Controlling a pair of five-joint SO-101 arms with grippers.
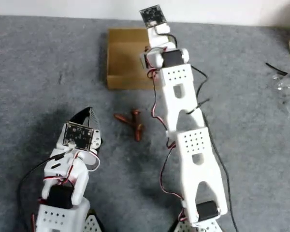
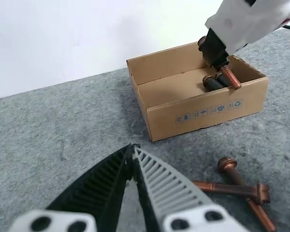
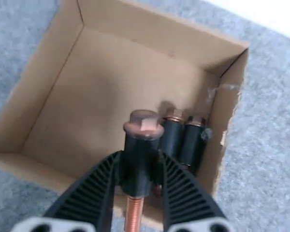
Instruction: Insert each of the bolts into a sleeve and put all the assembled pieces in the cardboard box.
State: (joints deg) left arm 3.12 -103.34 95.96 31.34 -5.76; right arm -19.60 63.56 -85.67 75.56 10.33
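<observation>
Now, the right gripper (image 3: 140, 166) is over the cardboard box (image 3: 43, 92), close to one of its walls. Its fingers are set narrow and clamped on a black sleeve (image 3: 137, 154), one finger on each side. A copper bolt (image 3: 143, 123) runs through that sleeve. The flanged hex head sits on one end and the threaded shank sticks out the other, past the fingers. In the left wrist view the held piece is tilted, head up, with the shank angled down toward the inside of the box. Whether the shank tip touches the box floor cannot be told.

Two assembled pieces (image 3: 176, 137) lie on the box floor. Each is a dark sleeve with a copper bolt head showing at the end. They are side by side and touching, and the outer one rests against a side wall.

The left gripper (image 2: 134, 153) has its fingers brought together tip to tip with nothing between them. It hangs over the grey felt (image 1: 38, 72), well apart from the box.

The loose bolts (image 1: 134, 123) lie on the felt between the box and the left gripper, just beside the right arm. They are bare copper with no sleeves on them. They are bunched together, and in the left wrist view one lies across another. At least two are there, but the exact count is not clear.
</observation>
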